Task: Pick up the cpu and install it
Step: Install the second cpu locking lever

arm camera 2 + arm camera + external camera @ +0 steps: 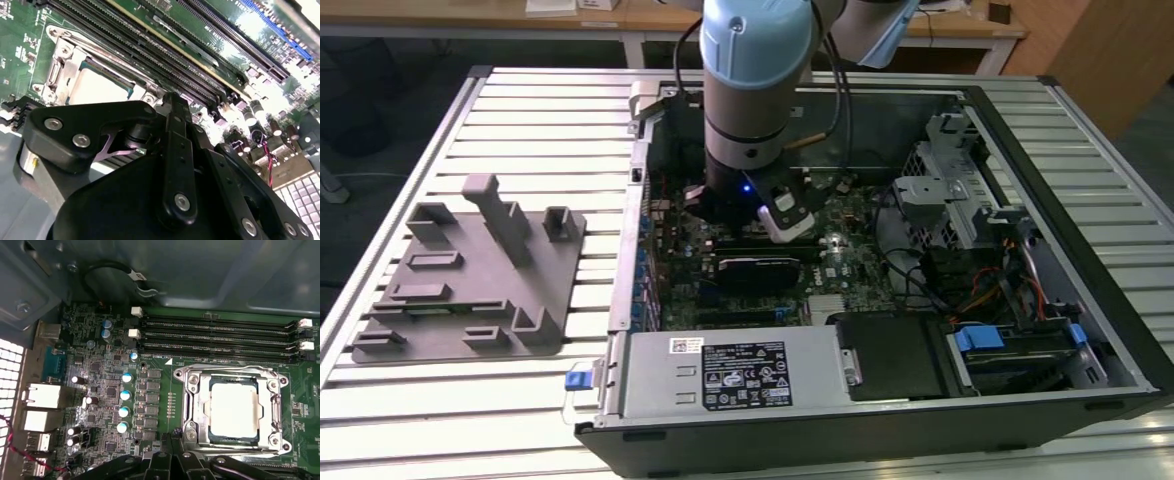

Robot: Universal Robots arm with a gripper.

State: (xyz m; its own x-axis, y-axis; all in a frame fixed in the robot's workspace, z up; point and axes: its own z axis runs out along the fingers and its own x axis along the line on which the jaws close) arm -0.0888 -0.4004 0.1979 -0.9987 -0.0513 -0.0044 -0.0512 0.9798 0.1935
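Claw [172,115] was closed on nothing; it hovered beside the cpu [235,409] seated in its socket [192,407]; a careless nudge might bend pins.

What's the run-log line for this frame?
stage: cpu install | cpu: seated in motherboard socket, in both wrist views | gripper: above board beside socket, holding nothing visible | fixture block: on table outside case
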